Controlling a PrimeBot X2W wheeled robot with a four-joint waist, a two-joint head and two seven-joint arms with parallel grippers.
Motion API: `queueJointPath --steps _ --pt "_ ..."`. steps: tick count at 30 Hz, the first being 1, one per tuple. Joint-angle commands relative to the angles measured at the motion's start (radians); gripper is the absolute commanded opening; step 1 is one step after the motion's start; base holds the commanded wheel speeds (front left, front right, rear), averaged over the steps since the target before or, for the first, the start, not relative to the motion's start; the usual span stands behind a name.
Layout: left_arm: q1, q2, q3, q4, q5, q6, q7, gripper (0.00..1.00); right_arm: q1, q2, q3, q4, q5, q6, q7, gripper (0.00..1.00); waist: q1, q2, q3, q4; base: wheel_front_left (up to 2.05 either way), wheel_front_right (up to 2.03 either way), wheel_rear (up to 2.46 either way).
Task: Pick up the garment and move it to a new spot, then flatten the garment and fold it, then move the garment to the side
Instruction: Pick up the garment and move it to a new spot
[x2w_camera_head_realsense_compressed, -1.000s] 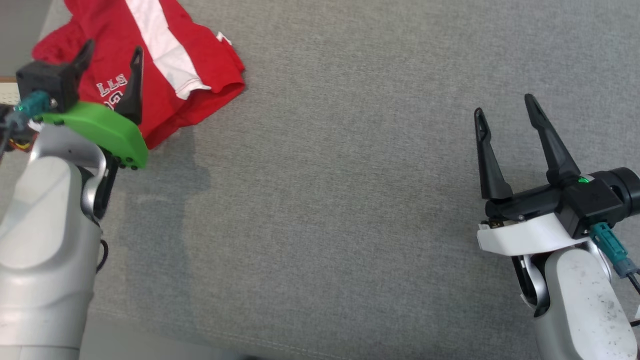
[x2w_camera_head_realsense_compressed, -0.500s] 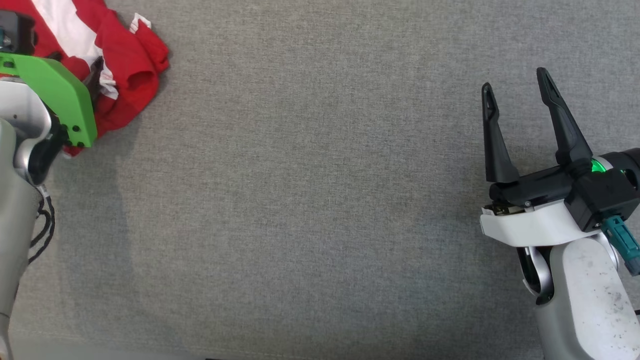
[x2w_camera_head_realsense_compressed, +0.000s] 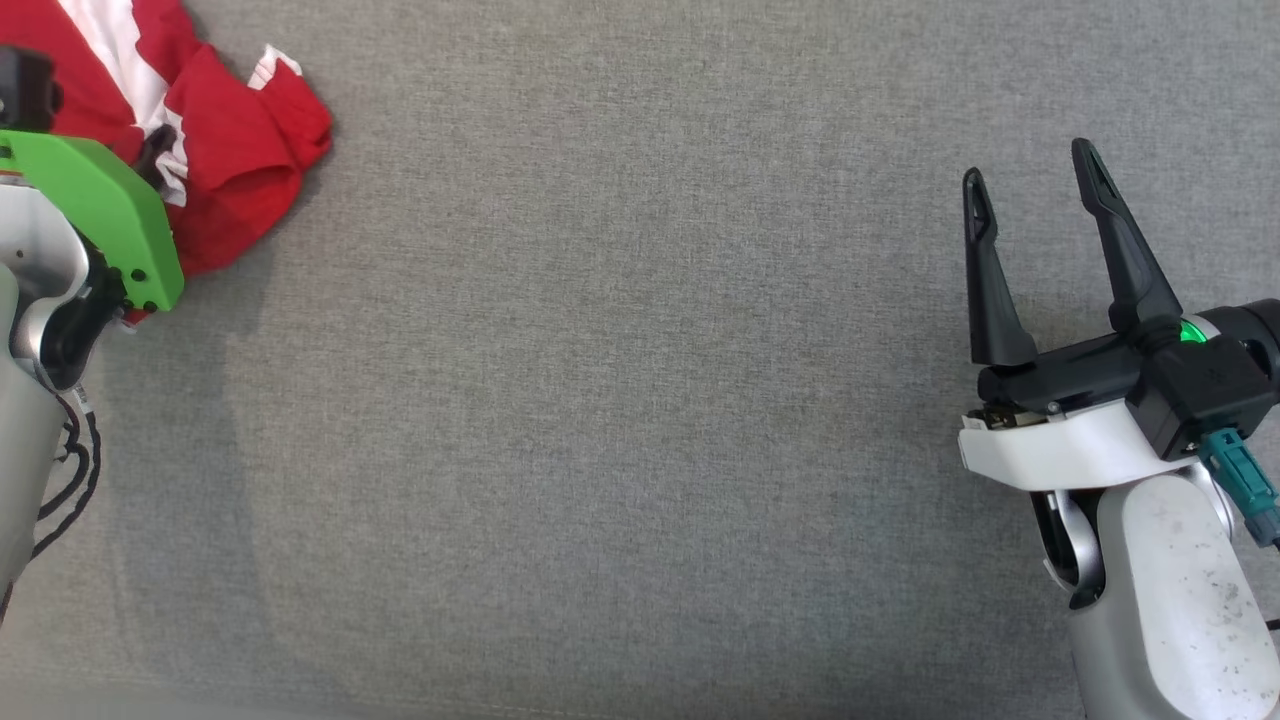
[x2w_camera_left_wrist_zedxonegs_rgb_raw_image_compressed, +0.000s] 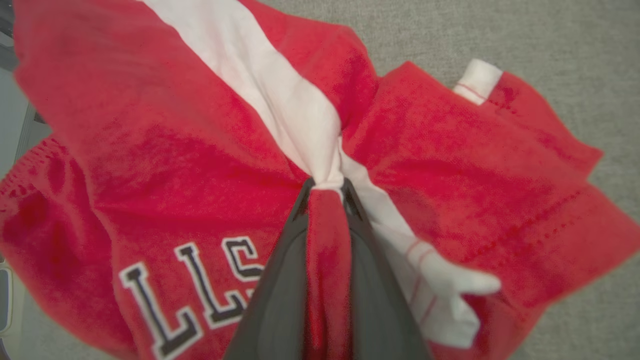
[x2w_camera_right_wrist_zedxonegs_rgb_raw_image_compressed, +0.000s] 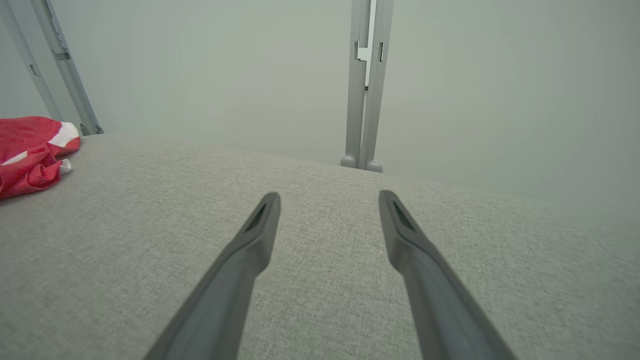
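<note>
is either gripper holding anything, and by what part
The left gripper holds the red garment, fingers pinched on a bunched fold at its white stripe. The right gripper is open and holds nothing.

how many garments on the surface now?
1: a crumpled red garment with a white stripe at the far-left edge of the grey fabric surface, pinched by the left gripper. Others could lie beyond the frame.

garment (x2w_camera_left_wrist_zedxonegs_rgb_raw_image_compressed: 150, 165): soft red cloth (slightly fuzzy) | surface (x2w_camera_head_realsense_compressed: 640, 400): matt grey weave | right gripper (x2w_camera_head_realsense_compressed: 1030, 162): matt black plastic
</note>
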Motion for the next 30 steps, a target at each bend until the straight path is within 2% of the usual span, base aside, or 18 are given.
queueJointPath --steps 1,8,15,17,20,26,30 --pt "0.016 0.001 0.016 0.000 -0.042 0.003 -0.025 0.00 -0.001 -0.001 -0.001 0.008 0.004 -0.002 0.000 1.00 -0.0001 0.0000 -0.047 0.017 0.00 0.00 0.00" --pt "0.045 0.017 0.016 -0.077 -0.093 0.003 -0.175 0.00 0.025 0.002 0.001 0.033 0.029 -0.002 0.000 1.00 -0.0001 0.0000 -0.156 0.032 0.00 0.00 0.00" --pt "0.083 0.017 0.002 -0.207 -0.066 0.015 -0.264 0.00 0.051 0.003 0.000 0.047 0.054 -0.002 0.000 1.00 -0.0001 0.0000 -0.239 0.032 0.00 0.00 0.00" --pt "0.102 -0.002 0.008 -0.258 -0.081 0.035 -0.275 0.00 0.059 0.003 -0.001 0.048 0.068 -0.002 0.000 1.00 -0.0001 0.0000 -0.257 0.029 0.00 0.00 0.00" --pt "0.135 -0.032 0.014 -0.329 -0.089 0.089 -0.282 0.00 0.067 0.003 -0.004 0.048 0.086 -0.002 0.000 1.00 -0.0001 0.0000 -0.274 0.021 0.00 0.00 0.00" --pt "0.197 -0.140 -0.019 -0.477 -0.076 0.190 -0.314 0.00 0.069 0.003 0.007 0.046 0.107 -0.002 0.000 1.00 -0.0001 0.0000 -0.284 -0.007 0.00 0.00 0.00" --pt "0.216 -0.234 -0.045 -0.522 -0.081 0.238 -0.336 0.00 0.063 0.003 0.011 0.045 0.113 -0.002 0.000 1.00 -0.0001 0.0000 -0.286 -0.034 0.00 0.00 0.00"
